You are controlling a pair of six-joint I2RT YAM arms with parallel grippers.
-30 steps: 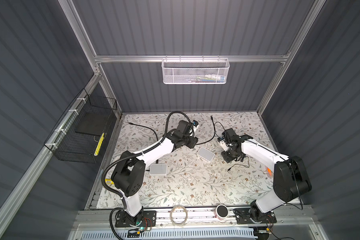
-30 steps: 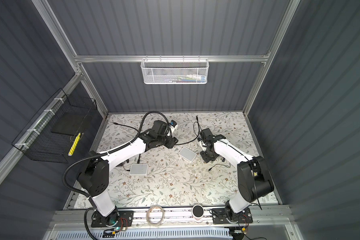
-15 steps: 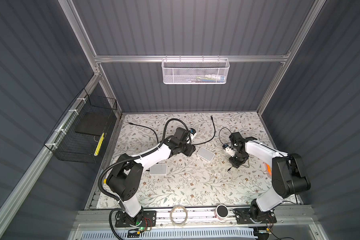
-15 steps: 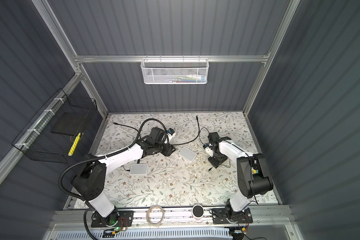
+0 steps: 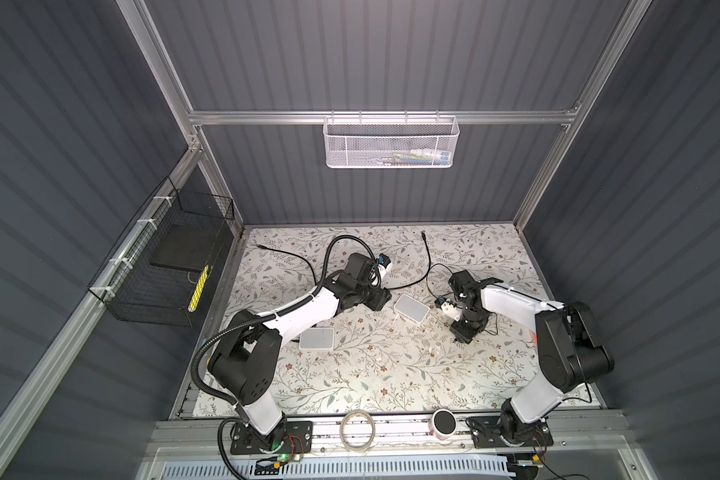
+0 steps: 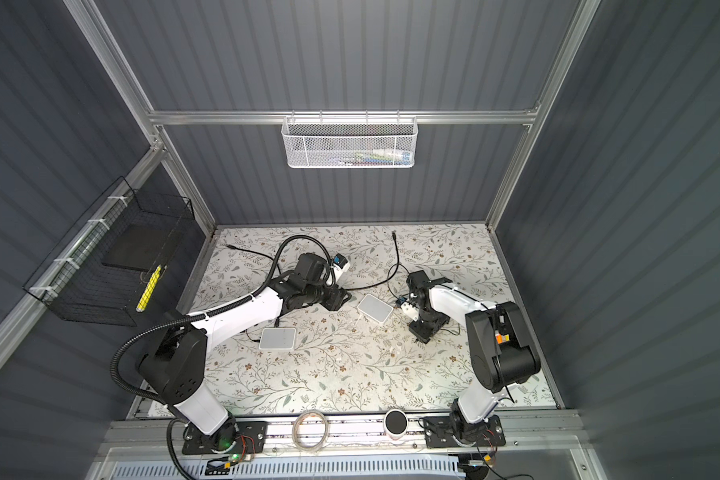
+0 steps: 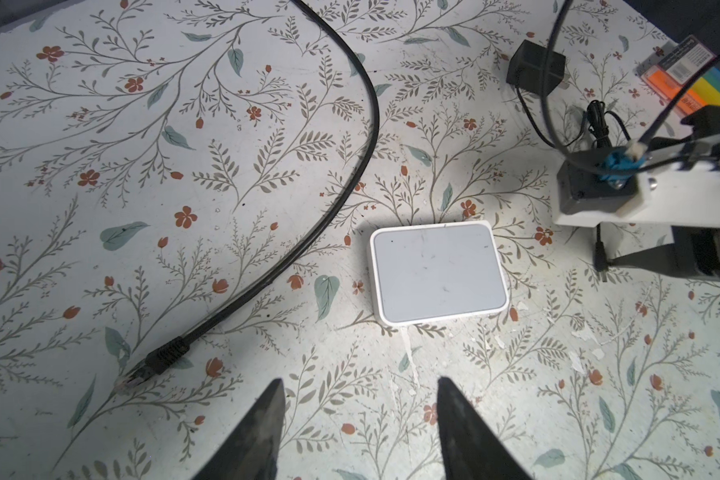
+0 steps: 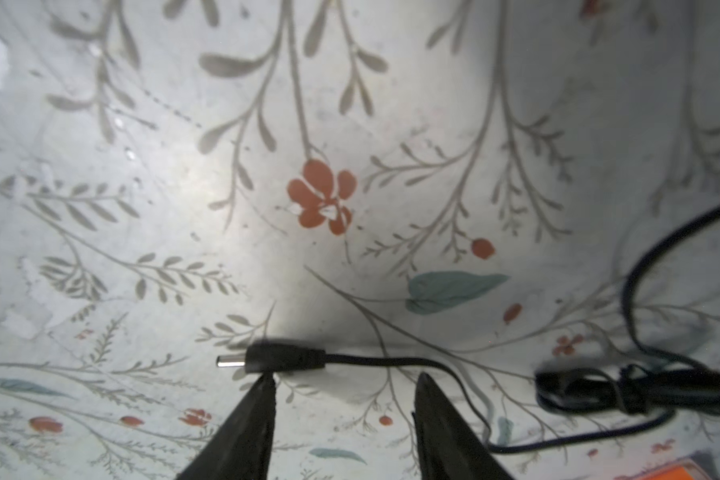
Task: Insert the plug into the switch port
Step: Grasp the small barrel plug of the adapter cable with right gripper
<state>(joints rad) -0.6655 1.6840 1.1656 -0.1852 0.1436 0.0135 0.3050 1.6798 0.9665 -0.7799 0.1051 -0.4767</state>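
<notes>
Barrel plug lies loose on the tabletop, just beside my spread, empty right fingers. I fear an off-centre pinch would flick it away. Left fingers, also spread, face the switch.

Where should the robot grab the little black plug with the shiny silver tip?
Pinch the thin black barrel plug by its black plastic body, coming straight down from above. It lies flat on the floral table, and the silver tip should probably stay uncovered.
</notes>
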